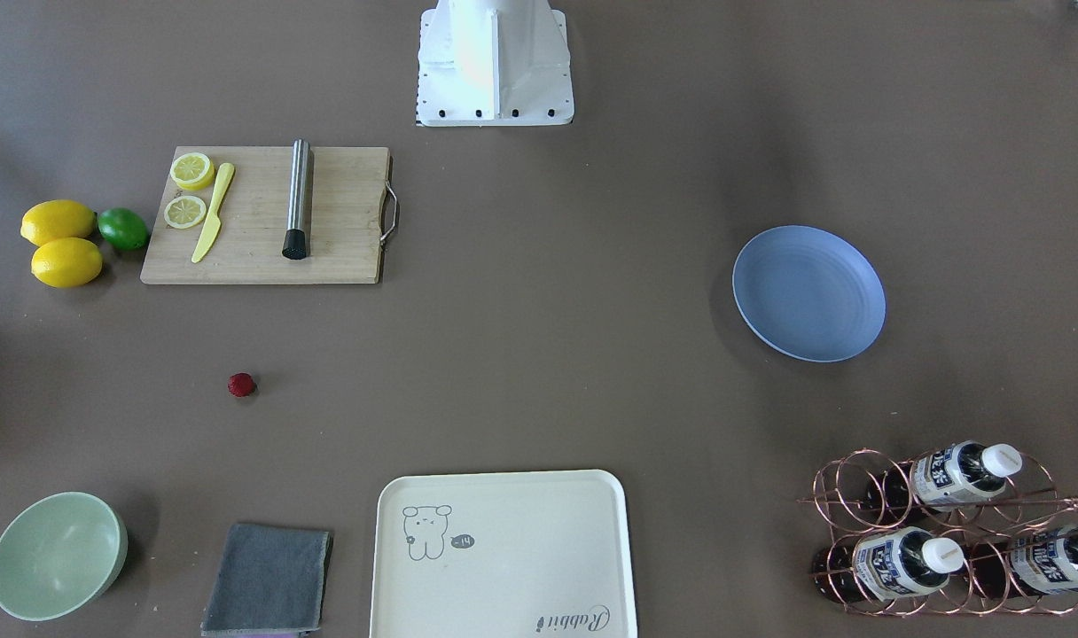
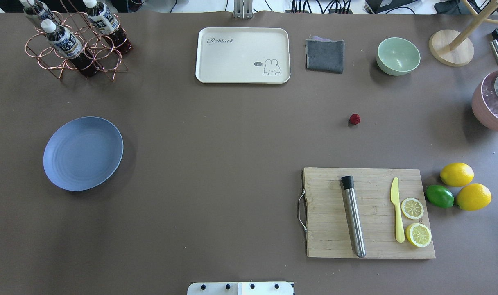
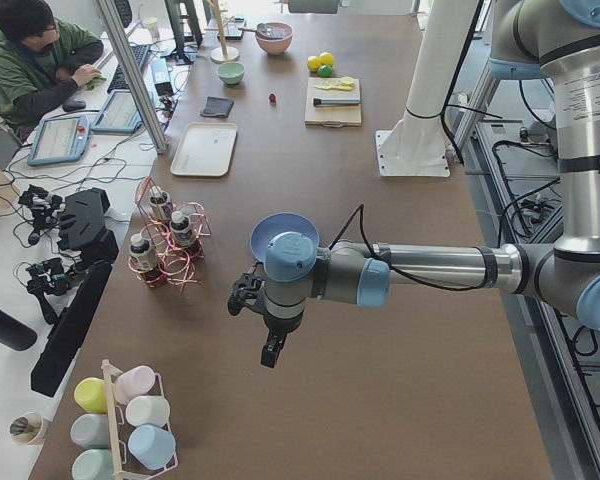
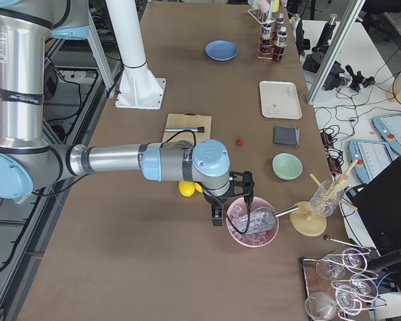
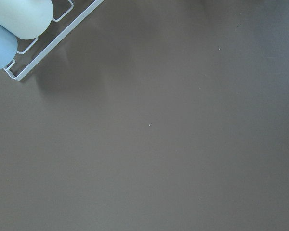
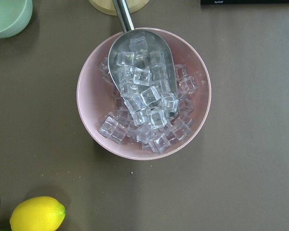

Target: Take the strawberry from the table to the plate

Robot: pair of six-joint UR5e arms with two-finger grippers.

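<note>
The strawberry [image 2: 354, 119], a tiny dark red bumpy berry, lies on the matte grey-brown table [image 2: 216, 135] between pale green bowl [image 2: 398, 56] and wooden cutting board [image 2: 367, 213], well apart from the round light-blue plate [image 2: 83, 153]; the right gripper [image 4: 217, 215], whose opening cannot be told, should descend centred and close gently.

Grey-brown table [image 2: 216, 164] bears strawberry [image 2: 354, 119], plate [image 2: 83, 153], tray [image 2: 232, 61], cutting board [image 2: 327, 213].

Dark red strawberry [image 2: 354, 119], ringed light-blue plate [image 2: 83, 153], grey-brown table [image 2: 216, 164].
</note>
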